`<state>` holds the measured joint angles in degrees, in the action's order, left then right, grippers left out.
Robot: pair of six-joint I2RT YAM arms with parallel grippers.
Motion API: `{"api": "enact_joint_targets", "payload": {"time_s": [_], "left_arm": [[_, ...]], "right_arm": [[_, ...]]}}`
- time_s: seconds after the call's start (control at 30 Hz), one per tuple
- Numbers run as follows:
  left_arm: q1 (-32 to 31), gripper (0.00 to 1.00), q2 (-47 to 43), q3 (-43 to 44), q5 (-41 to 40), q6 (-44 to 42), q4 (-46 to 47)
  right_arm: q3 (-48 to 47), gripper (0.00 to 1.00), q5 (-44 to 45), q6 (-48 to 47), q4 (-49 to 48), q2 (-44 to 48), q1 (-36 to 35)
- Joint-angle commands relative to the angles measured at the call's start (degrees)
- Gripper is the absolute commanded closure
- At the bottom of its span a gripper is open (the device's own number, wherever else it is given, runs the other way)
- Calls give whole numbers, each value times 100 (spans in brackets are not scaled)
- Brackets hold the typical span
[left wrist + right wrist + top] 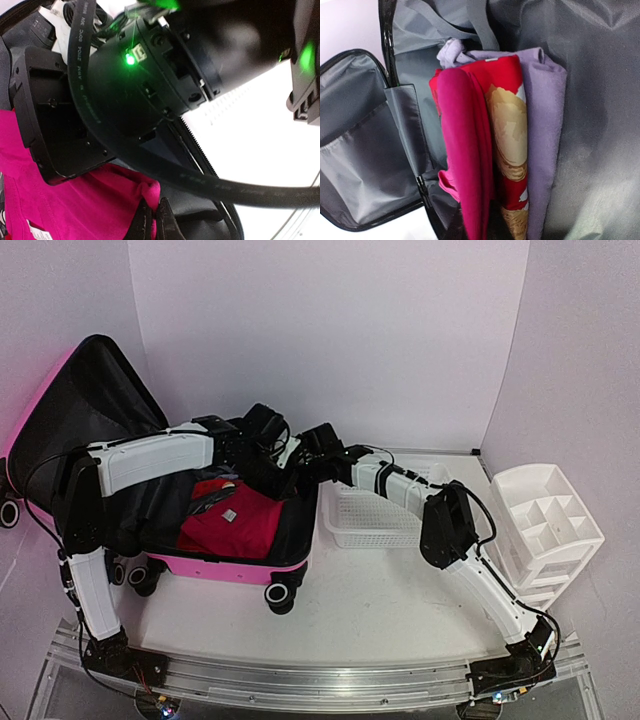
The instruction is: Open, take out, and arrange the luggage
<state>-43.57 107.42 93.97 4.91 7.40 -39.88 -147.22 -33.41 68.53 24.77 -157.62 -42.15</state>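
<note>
Both arms [150,462] bend inward — over the luggage [230,568].

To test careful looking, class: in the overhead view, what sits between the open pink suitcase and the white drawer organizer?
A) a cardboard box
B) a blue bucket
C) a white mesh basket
C: the white mesh basket stands on the table between the pink suitcase and the white drawer organizer.

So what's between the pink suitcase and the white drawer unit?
A white mesh basket, next to the suitcase, with the drawer unit farther right. The top view shows it.
</note>
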Motion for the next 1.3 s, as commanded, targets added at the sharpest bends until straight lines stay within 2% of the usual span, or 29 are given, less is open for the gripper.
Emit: {"api": "enact_joint_targets", "payload": {"time_s": [0.0, 0.2, 0.37, 0.7, 1.03, 1.27], "left_arm": [[-64, 92, -547, -78, 236, -31, 265], [-48, 58, -1188, -528, 322, -114, 378], [25, 44, -1960, -981, 311, -136, 441], [173, 42, -2890, -1557, -1, -11, 452], [182, 42, -2893, -1637, 77, 72, 469], [182, 43, -2845, -1623, 158, 147, 506]], "right_arm": [[-301, 100, 77, -366, -315, 39, -5], [-164, 100, 71, -952, -331, 403, -12], [38, 100, 114, -1322, -312, 841, -63], [754, 100, 885, -1829, 420, 1814, -92], [2881, 100, 2561, -2143, 501, 3198, 121], [3947, 100, 3212, -2370, 133, 3775, 385]]}}
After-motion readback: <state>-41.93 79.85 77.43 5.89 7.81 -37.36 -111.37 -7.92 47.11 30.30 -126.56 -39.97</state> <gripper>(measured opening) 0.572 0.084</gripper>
